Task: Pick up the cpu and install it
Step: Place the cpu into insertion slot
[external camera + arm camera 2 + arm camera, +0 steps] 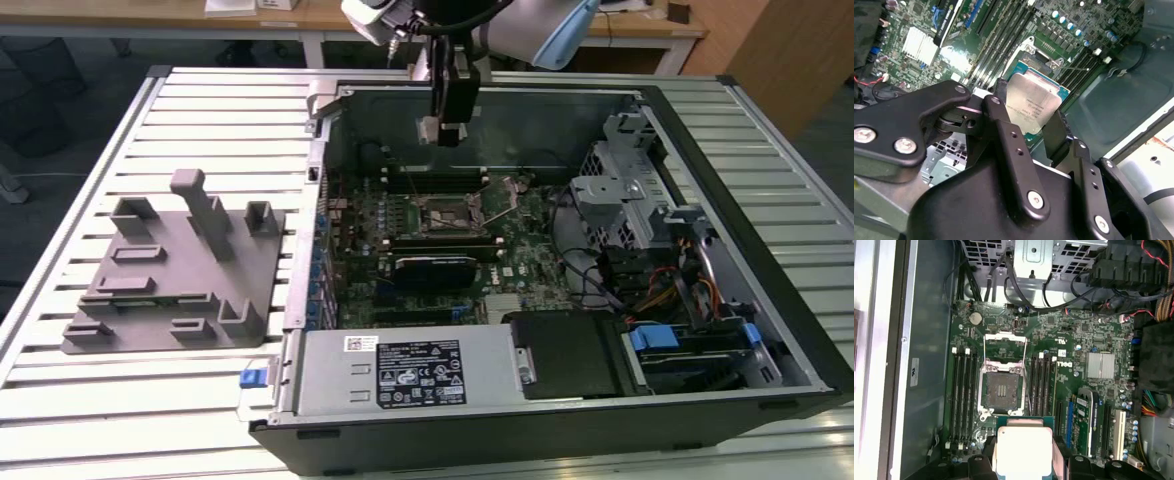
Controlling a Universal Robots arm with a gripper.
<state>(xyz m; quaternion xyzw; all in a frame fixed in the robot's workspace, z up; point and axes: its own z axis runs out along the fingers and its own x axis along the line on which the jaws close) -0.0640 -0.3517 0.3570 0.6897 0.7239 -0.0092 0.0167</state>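
Note:
The cpu (1032,104), a flat square chip with a pale silvery top, sits clamped between the two black fingers of my gripper (1030,119). In the first wrist view the cpu (1023,449) hangs above the green motherboard (1074,340), a short way off from the open socket (1001,390), whose metal load frame (1005,342) is flipped back. In the exterior view my gripper (445,122) hovers over the back part of the open computer case (561,440), above and behind the socket (449,212), well clear of the board.
A grey plastic fixture (174,270) with upright posts stands on the slatted table at the exterior view's left. Inside the case are the power supply (400,375), a metal drive cage (627,190) and bundled cables (654,290). Memory slots (963,395) flank the socket.

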